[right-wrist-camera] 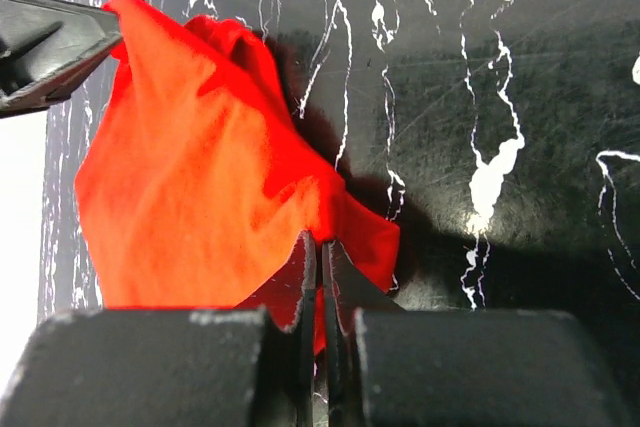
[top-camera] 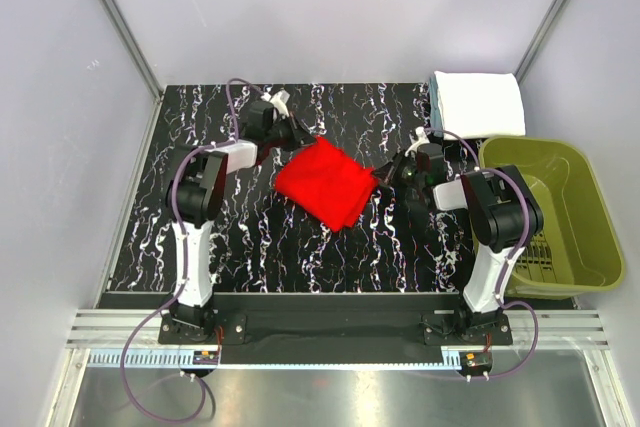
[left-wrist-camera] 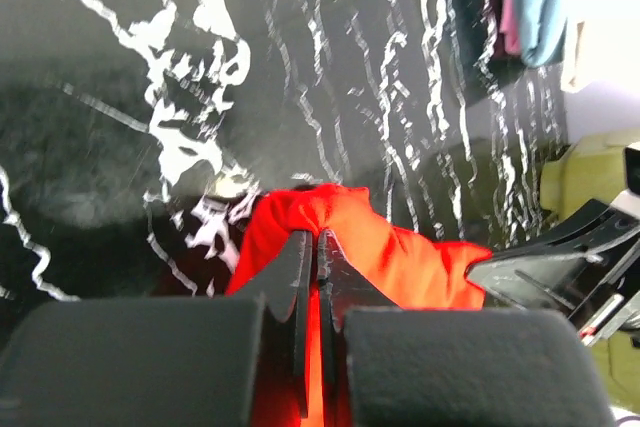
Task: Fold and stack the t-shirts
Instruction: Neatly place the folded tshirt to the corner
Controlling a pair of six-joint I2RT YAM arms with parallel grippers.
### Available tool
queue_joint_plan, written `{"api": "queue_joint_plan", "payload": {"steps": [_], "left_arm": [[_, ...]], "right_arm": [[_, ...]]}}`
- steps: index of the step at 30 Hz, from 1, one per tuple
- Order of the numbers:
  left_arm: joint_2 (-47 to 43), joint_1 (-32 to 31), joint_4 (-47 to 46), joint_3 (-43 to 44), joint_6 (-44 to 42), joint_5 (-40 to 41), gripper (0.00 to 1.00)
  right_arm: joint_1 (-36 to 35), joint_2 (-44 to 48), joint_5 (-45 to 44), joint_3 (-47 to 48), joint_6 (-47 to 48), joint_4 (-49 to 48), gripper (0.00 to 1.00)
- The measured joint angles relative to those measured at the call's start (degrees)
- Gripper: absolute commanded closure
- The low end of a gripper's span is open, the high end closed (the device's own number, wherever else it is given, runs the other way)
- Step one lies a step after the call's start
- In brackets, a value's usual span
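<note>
We grip the red t-shirt (top-camera: 325,184) with both hands: the left hand (left-wrist-camera: 317,242) is clamped on one edge, the right hand (right-wrist-camera: 318,245) on the opposite edge, cloth sagging between them. We judge it best to move together, evenly taut, laying it flat on the counter (top-camera: 250,237) beneath.

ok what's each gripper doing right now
left gripper: shut on the bright red cloth t-shirt
right gripper: shut on the same t-shirt

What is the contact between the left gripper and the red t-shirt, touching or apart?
Touching. In the left wrist view the left gripper is shut on a bunched edge of the red t-shirt, and red cloth shows between its closed jaws.
</note>
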State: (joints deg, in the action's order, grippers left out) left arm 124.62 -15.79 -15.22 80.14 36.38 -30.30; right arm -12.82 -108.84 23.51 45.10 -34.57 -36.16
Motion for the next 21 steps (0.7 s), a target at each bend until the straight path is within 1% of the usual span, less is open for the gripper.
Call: {"api": "queue_joint_plan", "payload": {"steps": [3, 6, 9, 14, 18, 21], "left_arm": [[-0.8, -0.5, -0.5, 0.4, 0.3, 0.7, 1.0], [-3.0, -1.8, -0.9, 0.9, -0.3, 1.5, 1.0], [-5.8, -3.1, -3.7, 0.4, 0.2, 2.3, 1.0], [-10.0, -4.2, -4.5, 1.0, -0.3, 2.4, 1.0], [-8.9, -4.5, -2.1, 5.2, -1.4, 2.2, 1.0], [-3.2, -4.8, 0.0, 12.5, -1.9, 0.3, 1.0]], "right_arm": [[0.1, 0.9, -0.3, -0.8, -0.5, -1.1, 1.0], [0.1, 4.8, -0.8, -5.4, -1.7, -4.5, 1.0], [0.1, 8.5, -1.0, -10.6, -2.9, -8.5, 1.0], [0.1, 10.8, -0.3, -11.3, -4.7, -8.7, 1.0], [0.0, 13.1, -1.8, -14.1, -7.9, -11.9, 1.0], [-0.6, 13.0, -4.1, -18.7, -10.8, -15.8, 1.0]]}}
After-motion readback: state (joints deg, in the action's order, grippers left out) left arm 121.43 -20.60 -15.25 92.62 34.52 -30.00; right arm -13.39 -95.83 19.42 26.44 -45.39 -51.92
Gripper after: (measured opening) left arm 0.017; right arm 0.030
